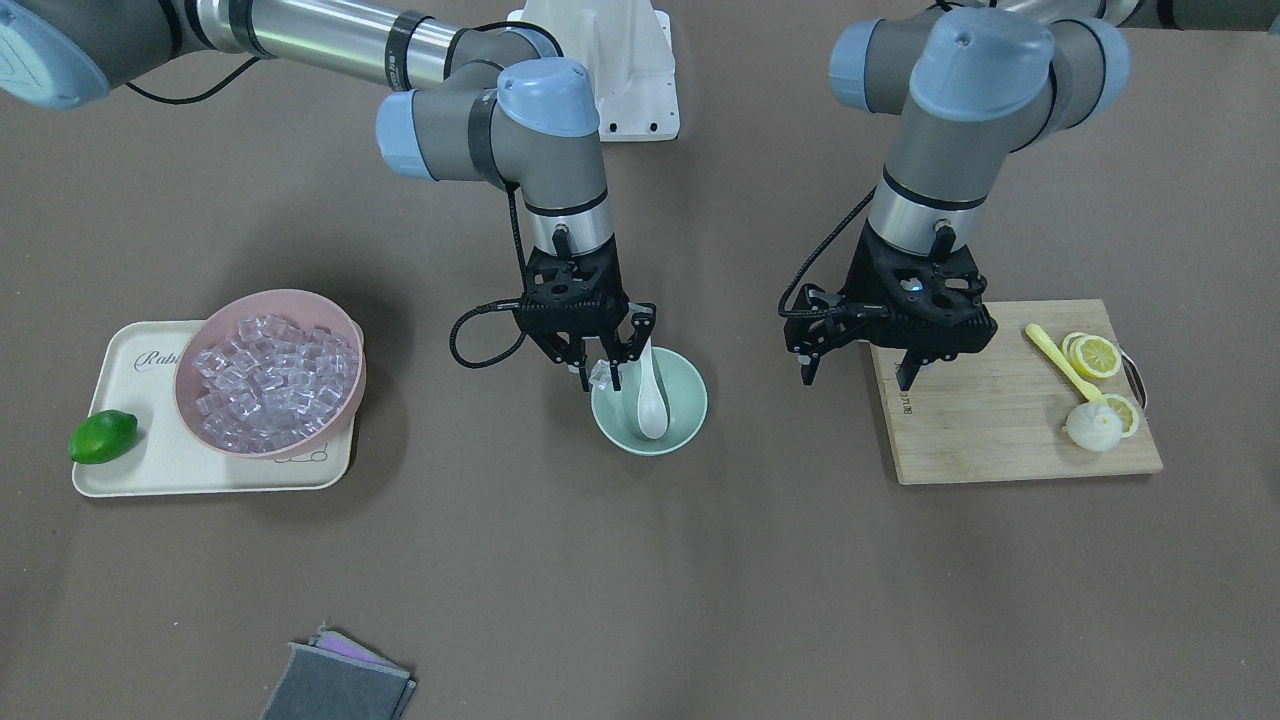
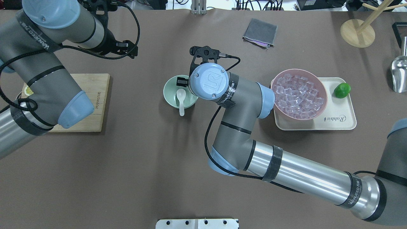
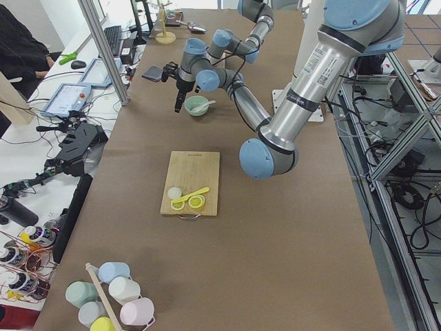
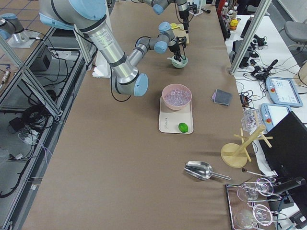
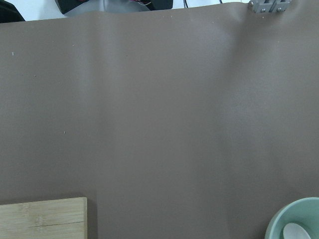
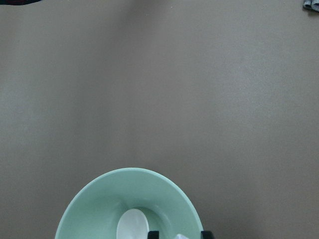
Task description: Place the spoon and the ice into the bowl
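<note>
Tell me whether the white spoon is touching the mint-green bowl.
Touching. The overhead view shows the spoon lying with its scoop inside the bowl and its handle propped across the rim, poking out past it.

The left arm [image 1: 960, 120] and the right arm [image 1: 520, 130] have the same look: grey joint housings closed with round light-blue caps [image 2: 208, 81], and one cap carries a raised "UR" mark. The long tubes [image 2: 302, 178] are of shiny silver metal, with black bands printed "WANEED" in white. A thin black cable [image 2: 205, 140] runs in loose loops along each arm. The left gripper [image 1: 857, 378] and the right gripper [image 1: 600, 378] are black, with open-work frames. The base plate [image 1: 625, 80] is white with small screw holes.
</note>
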Motion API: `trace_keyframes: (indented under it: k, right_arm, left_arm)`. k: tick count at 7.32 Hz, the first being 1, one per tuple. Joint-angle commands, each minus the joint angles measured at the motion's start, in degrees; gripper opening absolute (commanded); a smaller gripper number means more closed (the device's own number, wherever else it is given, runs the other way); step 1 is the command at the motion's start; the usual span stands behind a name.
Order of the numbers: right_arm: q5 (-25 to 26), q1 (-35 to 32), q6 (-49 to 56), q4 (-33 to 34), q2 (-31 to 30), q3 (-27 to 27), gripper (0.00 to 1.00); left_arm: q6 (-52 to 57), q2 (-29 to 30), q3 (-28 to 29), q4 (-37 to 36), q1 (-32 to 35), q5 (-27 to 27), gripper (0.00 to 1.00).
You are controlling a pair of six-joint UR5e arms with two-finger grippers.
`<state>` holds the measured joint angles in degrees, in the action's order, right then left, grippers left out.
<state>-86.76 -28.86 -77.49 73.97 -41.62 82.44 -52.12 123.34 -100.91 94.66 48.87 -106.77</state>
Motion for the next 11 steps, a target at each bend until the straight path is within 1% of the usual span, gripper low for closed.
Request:
trace_keyframes:
  k: [1, 2, 3, 4, 5, 6, 7, 8, 9, 10, 11]
  right_arm:
    - [1.58, 0.91, -0.03, -1.29, 0.84, -1.31, 0.00]
    - [1.59, 1.09, -0.11, -1.29, 1.01, -1.40, 0.00]
    - [1.59, 1.18, -0.12, -1.29, 1.28, -1.40, 0.43]
    - [1.42, 1.26, -0.03, -1.29, 1.10, -1.40, 0.96]
    - [1.42, 1.26, -0.20, -1.29, 1.02, -1.05, 1.00]
    - [1.07, 1.26, -0.20, -1.29, 0.93, -0.61, 1.00]
    - [-0.67, 0.22, 0.41, -1.03, 0.40, 0.78, 1.00]
    - [-6.69, -2.66, 0.85, -0.50, -2.21, 3.58, 1.00]
    - [-11.11, -5.74, 3.20, -0.41, -7.89, 7.79, 1.00]
    - [-14.80, -8.90, 8.53, 3.33, -12.82, 12.53, 1.00]
    - [-20.76, -13.28, 15.02, 12.42, -14.70, 17.36, 1.00]
  left_arm:
    - [0.00, 0.06, 0.19, 0.00, 0.08, 0.07, 0.98]
    - [0.00, -0.03, 0.19, 0.00, 0.08, 0.07, 0.98]
    - [0.00, -0.03, 0.19, 0.00, 0.08, 0.07, 0.98]
    - [-0.09, -0.03, 0.19, 0.00, 0.08, 0.07, 0.98]
    - [0.00, -0.03, 0.27, 0.00, 0.08, 0.07, 0.98]
    - [-0.09, -0.03, 0.28, -0.09, 0.08, 0.07, 0.98]
    - [-0.26, -0.03, 0.19, -0.09, -0.01, 0.16, 0.98]
    - [0.00, -0.12, 0.10, 0.44, 0.08, 0.07, 0.98]
    - [-0.35, -0.20, -0.16, 0.79, 0.17, 0.16, 0.98]
    - [-0.61, -0.73, -0.34, 1.05, 0.60, 1.64, 0.98]
    - [-0.79, -3.17, -1.99, 1.06, 0.52, 4.18, 0.98]
